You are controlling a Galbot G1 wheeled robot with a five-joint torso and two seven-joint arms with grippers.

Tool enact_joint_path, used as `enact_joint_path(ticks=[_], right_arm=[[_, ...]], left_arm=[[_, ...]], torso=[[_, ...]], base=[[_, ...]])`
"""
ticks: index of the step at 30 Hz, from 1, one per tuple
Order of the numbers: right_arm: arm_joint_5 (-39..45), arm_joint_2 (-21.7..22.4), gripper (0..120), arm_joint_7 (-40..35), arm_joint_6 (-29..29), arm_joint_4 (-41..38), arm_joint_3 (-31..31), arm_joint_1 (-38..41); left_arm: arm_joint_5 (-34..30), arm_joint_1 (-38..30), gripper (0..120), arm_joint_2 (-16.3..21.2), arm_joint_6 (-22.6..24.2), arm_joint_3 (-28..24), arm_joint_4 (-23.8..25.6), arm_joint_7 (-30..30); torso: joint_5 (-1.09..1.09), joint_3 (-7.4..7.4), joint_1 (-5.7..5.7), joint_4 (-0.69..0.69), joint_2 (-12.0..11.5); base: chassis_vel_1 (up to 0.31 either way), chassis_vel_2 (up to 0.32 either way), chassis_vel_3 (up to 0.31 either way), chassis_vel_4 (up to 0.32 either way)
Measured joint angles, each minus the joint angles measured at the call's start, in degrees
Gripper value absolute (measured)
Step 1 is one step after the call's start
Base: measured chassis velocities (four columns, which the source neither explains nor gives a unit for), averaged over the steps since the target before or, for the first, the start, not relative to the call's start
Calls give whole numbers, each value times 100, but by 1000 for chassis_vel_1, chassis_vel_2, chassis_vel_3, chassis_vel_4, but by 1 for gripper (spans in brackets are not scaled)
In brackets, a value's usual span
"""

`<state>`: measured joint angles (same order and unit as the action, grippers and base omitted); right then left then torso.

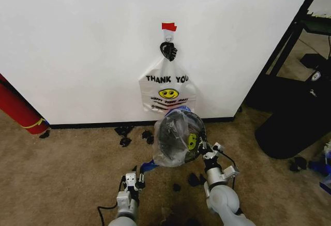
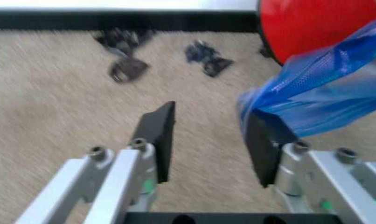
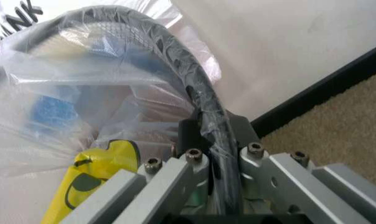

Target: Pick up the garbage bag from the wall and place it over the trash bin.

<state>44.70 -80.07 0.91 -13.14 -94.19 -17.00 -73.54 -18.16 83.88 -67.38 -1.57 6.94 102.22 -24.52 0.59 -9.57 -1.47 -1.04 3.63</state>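
The garbage bag (image 1: pixel 166 151), thin and translucent with blue patches, is draped over the tilted trash bin (image 1: pixel 178 133) on the carpet below the wall (image 1: pixel 77 40). My right gripper (image 1: pixel 206 151) is shut on the bin's dark rim (image 3: pixel 182 70) with the bag's plastic (image 3: pixel 82 93) stretched over it; in its wrist view the right gripper (image 3: pixel 216 140) holds both. My left gripper (image 1: pixel 133 181) stands open low over the carpet. In the left wrist view a blue strip of the bag (image 2: pixel 318 93) lies against one finger (image 2: pixel 262 144) of the left gripper (image 2: pixel 210 140), near the bin's red bottom (image 2: pixel 312 28).
A translucent white "THANK YOU" bag (image 1: pixel 168 89) hangs from the hook (image 1: pixel 168 50) under red tape (image 1: pixel 168 27). Black scraps (image 1: pixel 124 133) litter the carpet by the baseboard. A red roll (image 1: pixel 18 107) leans at the left; a big black bulk (image 1: pixel 295 117) sits at the right.
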Motion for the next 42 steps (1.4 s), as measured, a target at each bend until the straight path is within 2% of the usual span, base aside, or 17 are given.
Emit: enact_joint_path(ticks=[3,5,7,9,11,13,15,21,23,25,28,30,37,42], right_arm=[[-79,-16,0,28,-19,46,-8,-10],[-145,-49,0,40,-21,89,-14,-12],[-153,-61,0,40,-21,92,-20,-11],[-154,-86,0,39,-22,83,-30,-10],[-122,-119,0,42,-22,-12,-46,-34],[-104,-125,0,53,-22,-46,-54,-47],[-63,-138,0,94,-23,-122,-77,-81],[7,-173,0,113,-39,-180,-123,-82],[17,-191,0,114,-43,-160,-123,-32],[18,-194,0,114,-43,-144,-120,-17],[18,-197,0,115,-43,-79,-115,20],[18,-198,0,123,-47,-47,-115,36],[93,-222,0,161,-117,92,-188,140],[134,-189,0,176,-154,202,-210,165]], left_arm=[[43,-16,56,175,-67,143,80,6],[10,-28,69,299,-82,190,165,27],[4,-42,72,305,-83,168,156,39],[3,-98,78,272,-99,96,71,78],[5,-182,90,98,-225,-51,-162,237],[6,-193,91,55,-258,-79,-216,285],[9,-203,98,-46,-375,-140,-357,491],[-82,-202,100,-81,-791,-98,-519,1475],[-243,-199,100,12,-1221,-11,-571,2334],[-299,-196,100,39,-1333,15,-580,2538],[-463,-191,100,139,-1847,135,-647,3442],[-473,-184,100,180,-2033,184,-653,3724],[-390,-107,100,375,-2222,485,-384,3826],[-183,12,100,511,-2284,767,-102,3388]], torso=[[0,0,0,-1,0],[-1,0,0,0,0],[0,0,0,0,0],[-1,0,0,0,0],[0,0,0,-1,0],[1,0,0,-1,0],[0,0,0,0,0],[0,0,0,-1,0],[0,0,0,0,0],[0,0,0,0,0],[0,0,0,0,0],[0,0,0,0,0],[0,0,0,0,0],[0,0,0,0,0]], base=[[0,0,0,0],[0,0,0,0],[0,0,0,0],[0,0,0,0],[0,0,0,0],[0,0,0,0],[0,0,0,0],[0,0,0,0],[0,0,0,0],[0,0,0,0],[0,0,0,0],[0,0,0,0],[0,0,0,0],[0,0,0,0]])
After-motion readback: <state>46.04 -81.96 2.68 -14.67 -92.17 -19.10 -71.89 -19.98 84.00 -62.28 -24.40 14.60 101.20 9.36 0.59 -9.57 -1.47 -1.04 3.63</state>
